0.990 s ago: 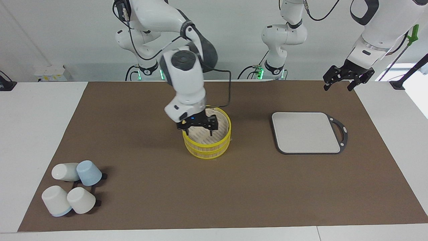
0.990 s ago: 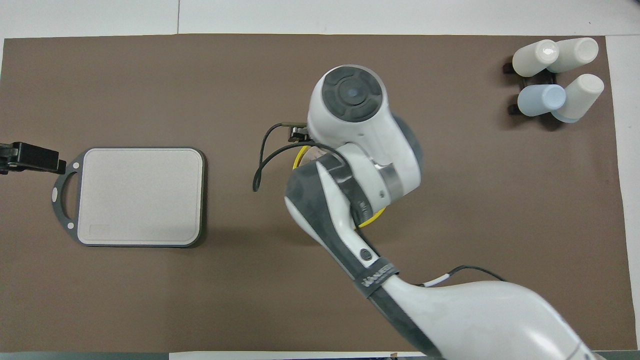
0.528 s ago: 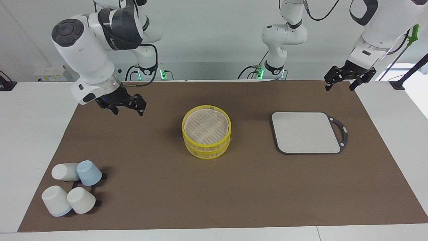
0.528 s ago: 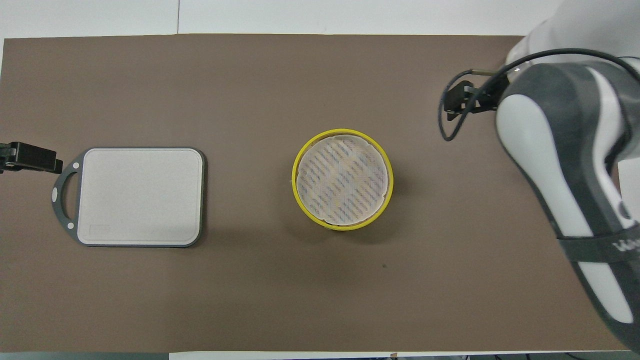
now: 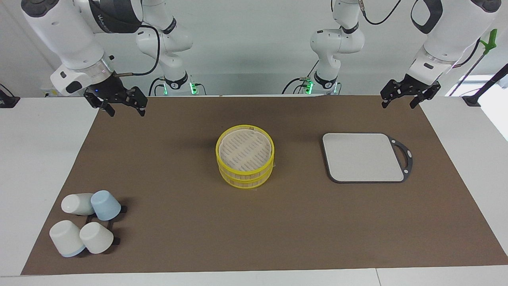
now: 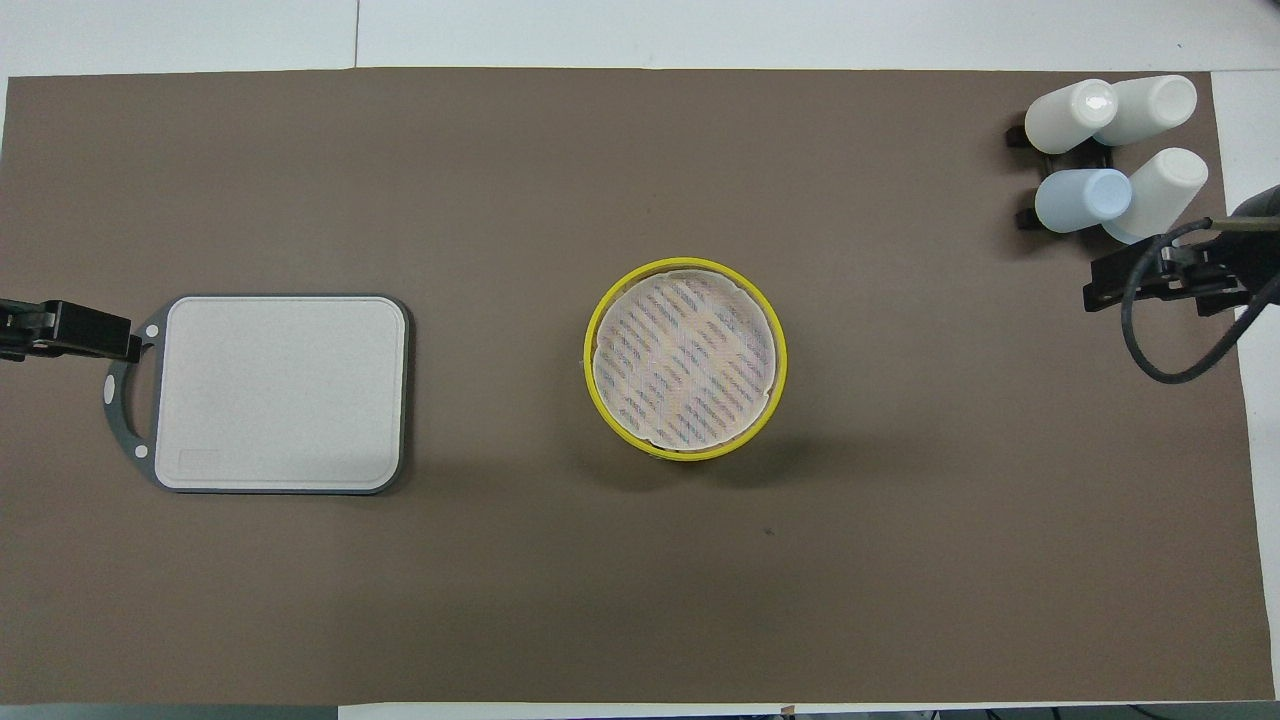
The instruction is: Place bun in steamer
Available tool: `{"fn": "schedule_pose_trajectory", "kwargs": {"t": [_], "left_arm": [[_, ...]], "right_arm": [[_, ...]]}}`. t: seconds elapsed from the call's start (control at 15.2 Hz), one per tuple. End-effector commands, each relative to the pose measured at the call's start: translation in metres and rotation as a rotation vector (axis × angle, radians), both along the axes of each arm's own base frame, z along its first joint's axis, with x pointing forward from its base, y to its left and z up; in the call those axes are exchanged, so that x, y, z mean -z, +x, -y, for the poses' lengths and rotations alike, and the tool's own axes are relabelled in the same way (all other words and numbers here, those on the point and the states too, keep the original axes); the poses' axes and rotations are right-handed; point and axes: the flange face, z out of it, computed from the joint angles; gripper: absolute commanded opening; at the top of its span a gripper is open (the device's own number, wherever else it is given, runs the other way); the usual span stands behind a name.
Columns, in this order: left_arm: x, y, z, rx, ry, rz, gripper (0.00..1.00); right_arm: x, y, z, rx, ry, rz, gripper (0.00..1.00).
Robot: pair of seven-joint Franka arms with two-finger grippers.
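1. Hanging over the mat's corner at its own end of the table, the right gripper has its fingers spread wide and carries nothing.
2. The left gripper waits over the other corner of the mat, jaws likewise wide and empty; the gray board lies below it and farther from the robots.
3. The steamer stands at mid-table, well apart from both grippers and roughly between them. Its top is covered by a woven lid.
4. No bun can be seen in either view: not on the steamer lid, the board or the brown mat. It may sit in the steamer, hidden by the lid; the pictures do not settle this.
5. Judged from this, the step in hand looks like a retreat to rest, with placing either done out of sight or not begun.
6. Any next move calls first for finding the bun. The cups, well away from the right gripper, are not it.
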Motion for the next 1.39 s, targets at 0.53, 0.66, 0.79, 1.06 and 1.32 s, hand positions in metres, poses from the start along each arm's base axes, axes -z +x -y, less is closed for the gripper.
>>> {"fn": "schedule_pose_trajectory", "kwargs": {"t": [0.53,0.66,0.79,1.06,1.32], "left_arm": [[0.005,-0.017,-0.008,0.004,0.013,-0.002,1.0],[0.005,-0.016,-0.005,0.005,0.013,0.0,1.0],[0.005,-0.016,-0.003,0.008,0.013,0.0,1.0],[0.005,-0.016,-0.002,0.011,0.013,0.0,1.0],[0.005,-0.016,-0.002,0.011,0.013,0.0,1.0]], "right_arm": [[0.003,-0.01,0.017,-0.046,-0.024,-0.023,1.0],[0.004,-0.01,0.017,-0.043,-0.027,-0.018,1.0],[0.004,-0.011,0.037,-0.01,-0.027,-0.019,1.0],[0.004,-0.012,0.067,0.044,-0.018,-0.015,1.0],[0.002,-0.01,0.064,0.038,-0.025,-0.008,1.0]]}}
